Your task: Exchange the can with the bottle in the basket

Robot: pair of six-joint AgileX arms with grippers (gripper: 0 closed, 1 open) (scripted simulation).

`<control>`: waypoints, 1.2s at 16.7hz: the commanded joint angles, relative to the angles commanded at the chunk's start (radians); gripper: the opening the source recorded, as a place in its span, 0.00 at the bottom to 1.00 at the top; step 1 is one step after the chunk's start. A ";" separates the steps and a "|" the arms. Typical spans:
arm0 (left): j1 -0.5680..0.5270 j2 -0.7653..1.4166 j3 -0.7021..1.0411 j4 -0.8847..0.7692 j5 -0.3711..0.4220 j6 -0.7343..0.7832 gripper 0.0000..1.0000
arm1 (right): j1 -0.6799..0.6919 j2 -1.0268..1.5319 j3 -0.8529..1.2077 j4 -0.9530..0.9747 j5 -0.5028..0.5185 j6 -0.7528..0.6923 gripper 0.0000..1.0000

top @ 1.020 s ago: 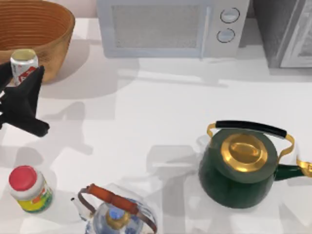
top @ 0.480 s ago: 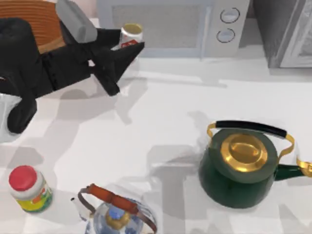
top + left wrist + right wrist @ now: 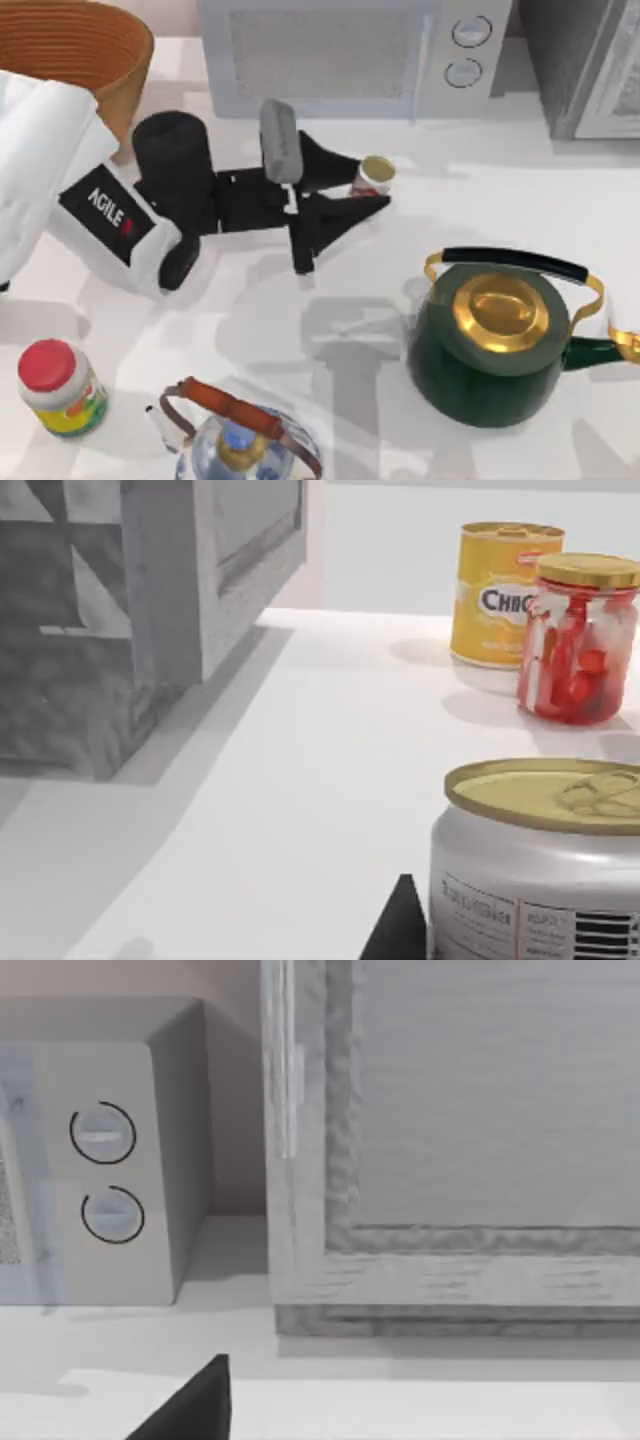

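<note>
Can (image 3: 376, 175), white with red markings and a dull gold top, sits upright between the two dark fingers (image 3: 330, 160) of the left gripper (image 3: 368, 185), which close on its sides over the open white table (image 3: 500, 200), in front of the microwave (image 3: 340, 55). In the left wrist view the can (image 3: 540, 860) is right up close, its gold lid with pull tab facing up and one finger tip (image 3: 400, 925) against its side; beyond the fingers stand a yellow tin (image 3: 505, 595) and a glass jar of red pieces (image 3: 578, 640). The basket (image 3: 75, 50) lies well behind the fingers, at the table's far left corner. Ahead of the fingers and nearer the front edge stands a green kettle (image 3: 500, 340). The right wrist view shows a dark finger tip (image 3: 195, 1405) of the right gripper before the microwave's knobs (image 3: 105, 1170); its grip cannot be told.
</note>
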 joint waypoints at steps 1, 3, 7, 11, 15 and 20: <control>-0.010 0.055 0.027 0.030 0.026 0.001 0.00 | 0.000 0.000 0.000 0.000 0.000 0.000 1.00; -0.024 0.139 0.068 0.077 0.067 0.002 0.00 | 0.000 0.000 0.000 0.000 0.000 0.000 1.00; -0.035 0.195 0.095 0.108 0.094 0.003 0.00 | 0.000 0.000 0.000 0.000 0.000 0.000 1.00; -0.035 0.195 0.095 0.108 0.094 0.003 0.00 | 0.000 0.000 0.000 0.000 0.000 0.000 1.00; -0.035 0.195 0.095 0.108 0.094 0.003 0.30 | 0.000 0.000 0.000 0.000 0.000 0.000 1.00; -0.035 0.195 0.095 0.108 0.094 0.003 0.68 | 0.000 0.000 0.000 0.000 0.000 0.000 1.00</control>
